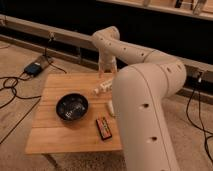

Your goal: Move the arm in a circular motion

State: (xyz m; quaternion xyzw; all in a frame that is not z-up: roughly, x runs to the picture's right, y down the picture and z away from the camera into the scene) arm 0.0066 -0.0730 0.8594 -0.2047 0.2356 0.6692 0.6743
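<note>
Warm, soft light brightens the arm and bench; the tool, above the bench's far edge, stands against darkness.

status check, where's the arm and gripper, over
Gripper over far edge of light wooden table. Cream-white tubular arm bent overhead, hiding part of the table. Round black bowl sits apart from both.

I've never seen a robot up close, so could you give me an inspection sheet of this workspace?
Surface: wooden table.
Job's things: arm, bent over the table's right side.
Clutter: black bowl; dark packet; white item near the far edge.
Grippers: tool, hanging well above the white item.
Cables: black cables and a box on the floor, left.
Surroundings: dark wall behind.
</note>
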